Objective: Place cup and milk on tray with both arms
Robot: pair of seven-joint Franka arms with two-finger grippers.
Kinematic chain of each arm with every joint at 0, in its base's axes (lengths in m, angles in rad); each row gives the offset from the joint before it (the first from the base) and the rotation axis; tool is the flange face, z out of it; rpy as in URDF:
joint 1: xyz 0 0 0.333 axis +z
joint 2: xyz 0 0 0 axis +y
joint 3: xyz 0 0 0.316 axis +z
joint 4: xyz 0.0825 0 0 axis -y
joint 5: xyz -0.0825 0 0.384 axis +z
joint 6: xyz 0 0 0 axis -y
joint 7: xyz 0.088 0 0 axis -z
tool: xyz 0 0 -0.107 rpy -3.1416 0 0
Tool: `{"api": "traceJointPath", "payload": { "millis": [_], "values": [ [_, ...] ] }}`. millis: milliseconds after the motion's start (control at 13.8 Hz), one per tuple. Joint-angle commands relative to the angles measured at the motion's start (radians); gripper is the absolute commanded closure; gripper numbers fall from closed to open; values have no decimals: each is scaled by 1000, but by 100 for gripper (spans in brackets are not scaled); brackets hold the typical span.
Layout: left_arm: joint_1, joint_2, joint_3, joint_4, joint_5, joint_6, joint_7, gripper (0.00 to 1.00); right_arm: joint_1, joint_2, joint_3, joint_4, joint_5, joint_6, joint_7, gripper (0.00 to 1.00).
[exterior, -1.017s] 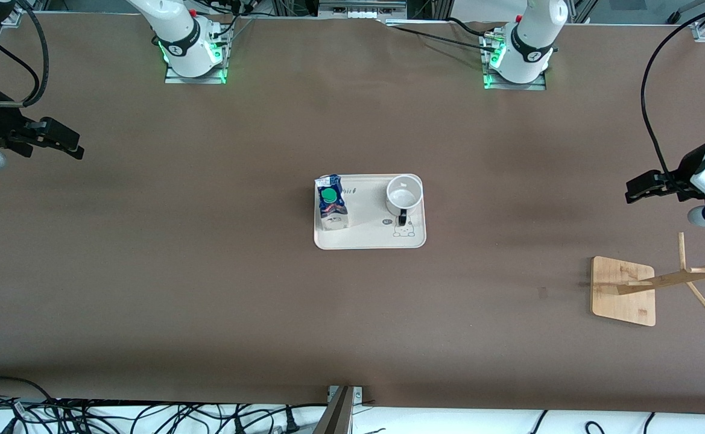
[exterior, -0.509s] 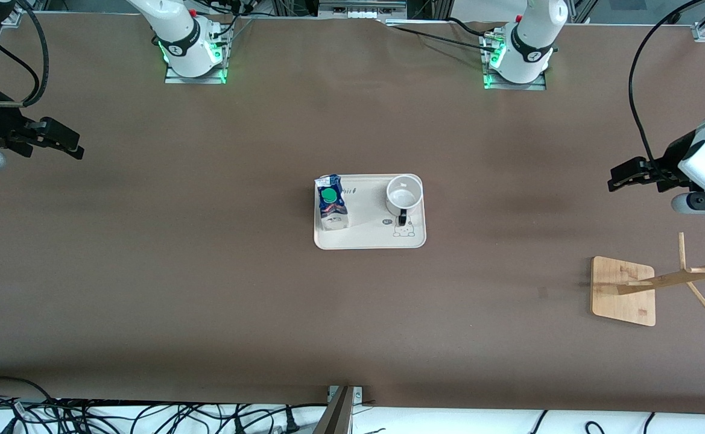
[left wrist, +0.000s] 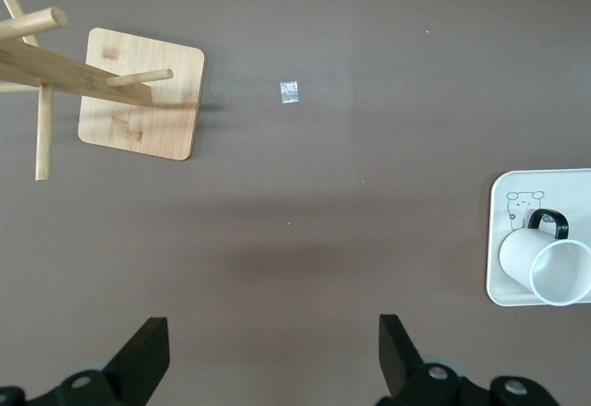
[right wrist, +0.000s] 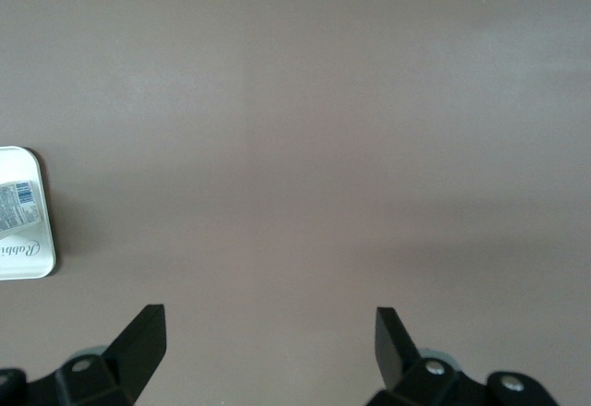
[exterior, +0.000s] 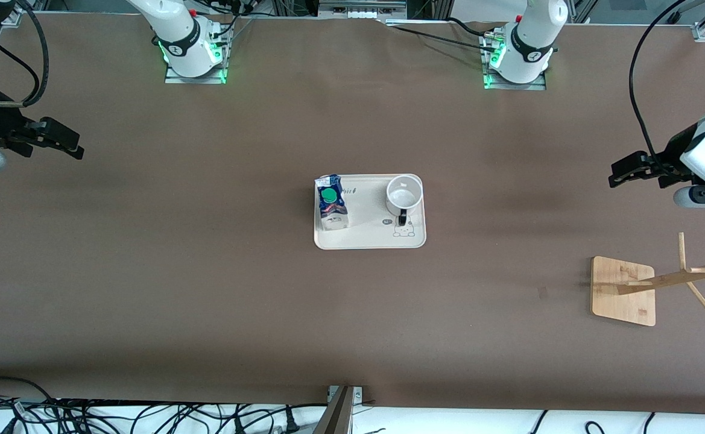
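Note:
The cream tray (exterior: 367,234) lies mid-table. On it stand the milk (exterior: 331,202), at the end toward the right arm, and the white cup (exterior: 403,194), at the end toward the left arm, handle toward the front camera. My left gripper (exterior: 616,175) hangs open and empty over bare table at the left arm's end. Its wrist view shows the gripper (left wrist: 274,343), the cup (left wrist: 547,266) and the tray's rim (left wrist: 497,240). My right gripper (exterior: 75,148) waits open and empty at the other end. Its wrist view shows the gripper (right wrist: 270,337), the tray (right wrist: 23,260) and the milk (right wrist: 17,203).
A bamboo stand with a flat base (exterior: 622,290) and slanted pegs sits near the left arm's end, nearer the front camera than the left gripper; it also shows as the stand base (left wrist: 138,92). A tiny scrap (exterior: 542,292) lies beside it. Cables run along the table's front edge.
The left arm has swung away from the bamboo stand, toward the robots' bases and slightly toward the tray. Right arm, tray, cup and milk have not moved.

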Motion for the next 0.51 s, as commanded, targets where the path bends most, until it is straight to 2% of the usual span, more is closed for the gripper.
{"api": "traceJointPath", "payload": {
  "millis": [0, 218, 436],
  "values": [
    [-5, -28, 11, 22, -8, -28, 17, 0, -2, -7, 1, 3, -14, 0, 3, 0],
    [-14, -47, 11, 45, -9, -50, 9, 0, -2, -8, 3, 3, -14, 0, 3, 0],
    [-75, -69, 33, 34, -9, -48, -29, 0, -2, -7, 3, 2, -14, 0, 3, 0]
  ]
}}
